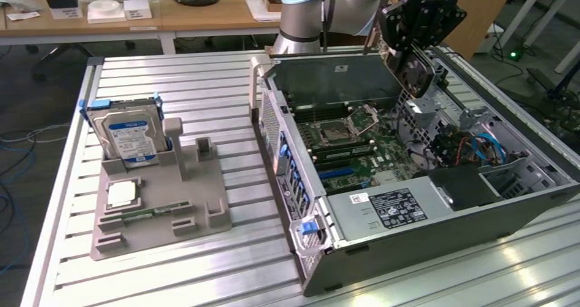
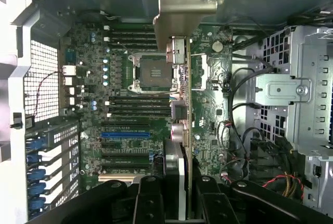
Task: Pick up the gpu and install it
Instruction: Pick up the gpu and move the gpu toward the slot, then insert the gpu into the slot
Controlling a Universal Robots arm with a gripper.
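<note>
- Over the open computer case (image 1: 313, 266), at its far end, the pincer (image 1: 409, 49) hangs from the arm with the gpu (image 1: 418, 75) clamped between its fingers.
- Held on edge, the gpu is clear of the motherboard (image 1: 367, 151), and its round black fan faces the exterior view's left.
- From the wrist view, the black fingers (image 2: 148, 203) close on either side of the gpu (image 2: 182, 109), seen edge-on, with its metal bracket (image 2: 182, 5) at the far end from the pincer (image 2: 179, 185).
- Beneath the card lie the CPU socket (image 2: 153, 70) and, just beside its line, a blue slot (image 2: 125, 134).
- Well apart, on the exterior view's left of the table (image 1: 200, 83), a grey fixture (image 1: 204, 208) holds a hard drive (image 1: 127, 136) upright, with a small green memory stick (image 1: 145, 214) lying nearer.
</note>
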